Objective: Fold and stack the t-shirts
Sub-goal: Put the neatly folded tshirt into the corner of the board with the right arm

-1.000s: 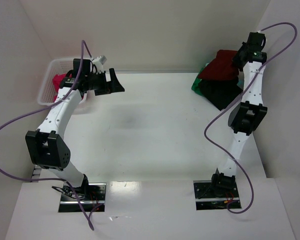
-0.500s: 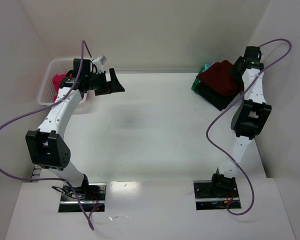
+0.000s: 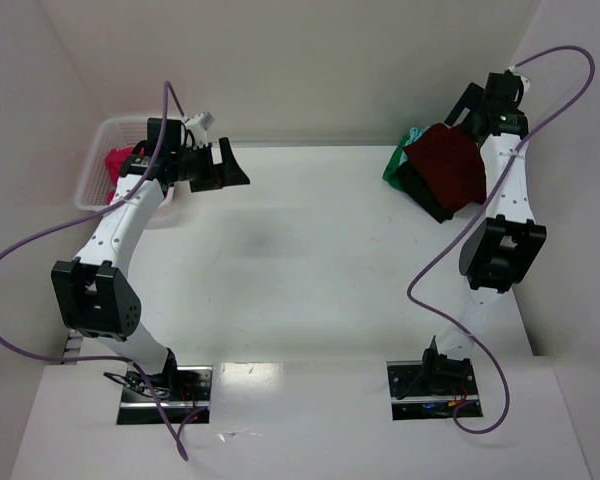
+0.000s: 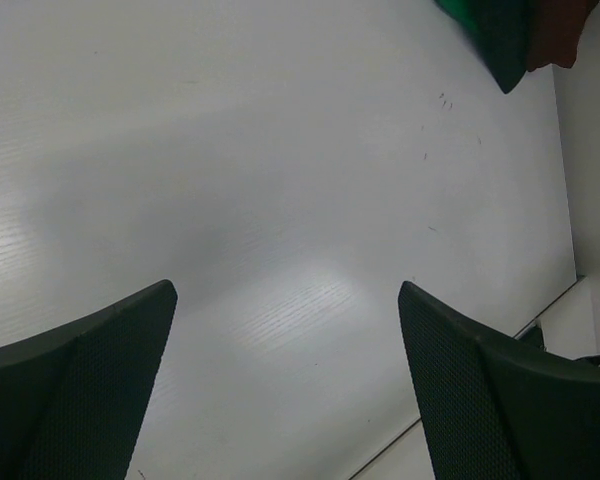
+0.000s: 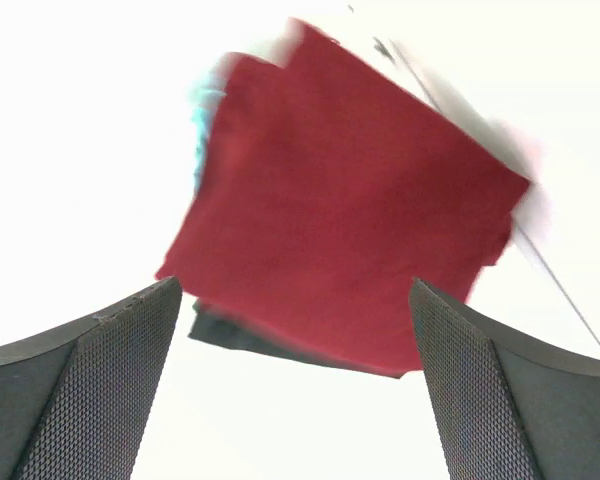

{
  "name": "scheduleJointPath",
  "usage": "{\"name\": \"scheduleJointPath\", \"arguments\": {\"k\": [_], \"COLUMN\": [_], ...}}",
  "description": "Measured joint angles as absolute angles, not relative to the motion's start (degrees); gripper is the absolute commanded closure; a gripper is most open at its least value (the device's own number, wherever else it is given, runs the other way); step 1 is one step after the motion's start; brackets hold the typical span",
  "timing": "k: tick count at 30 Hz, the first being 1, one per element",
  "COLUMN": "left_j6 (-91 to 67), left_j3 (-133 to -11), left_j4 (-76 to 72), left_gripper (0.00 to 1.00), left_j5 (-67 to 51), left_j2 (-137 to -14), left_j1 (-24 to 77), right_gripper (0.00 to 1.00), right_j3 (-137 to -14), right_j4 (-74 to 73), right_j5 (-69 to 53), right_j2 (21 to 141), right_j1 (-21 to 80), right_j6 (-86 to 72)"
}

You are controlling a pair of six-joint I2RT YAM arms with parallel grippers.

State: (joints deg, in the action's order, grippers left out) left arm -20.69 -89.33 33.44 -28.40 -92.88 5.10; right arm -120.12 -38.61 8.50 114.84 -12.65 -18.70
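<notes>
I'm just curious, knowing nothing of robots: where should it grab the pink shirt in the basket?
Grab the pink shirt by its crumpled top, coming straight down from above: the basket walls close off the sides, and it lies bunched inside. The open left tool is nearest.

The maroon shirt [image 5: 340, 210] is matt cloth; the table [image 4: 230, 150] smooth, faintly glossy.

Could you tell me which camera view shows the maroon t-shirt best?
The right wrist view: the maroon t-shirt lies large in mid-frame, folded square. The top external view shows it small, lying on the black t-shirt; the left wrist view catches only a corner.
</notes>
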Motion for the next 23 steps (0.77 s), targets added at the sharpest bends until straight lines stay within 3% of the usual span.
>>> {"name": "scheduleJointPath", "arguments": {"k": [10, 17, 23], "left_j6": [-19.27, -17.87, -17.09], "left_j3": [-89.03, -89.14, -87.11], "left_j4": [34.48, 35.4, 35.03], "left_gripper": [0.01, 0.01, 0.01], "left_j5": [-27.47, -21.89, -16.38], "left_j2": [-90.17, -84.71, -79.62], "left_j1": [4.22, 3.66, 3.66], "right_gripper": [0.0, 0.0, 0.0], "right_j3": [-112.47, -92.0, -78.98], "right_j4": [-32.17, -30.51, -30.52], "right_j5": [5.85, 4.37, 4.32], "right_j2": [100.53, 94.28, 79.85], "right_j1": [-6.29, -6.04, -5.1], "right_j6": [-19.1, -21.46, -23.41]}}
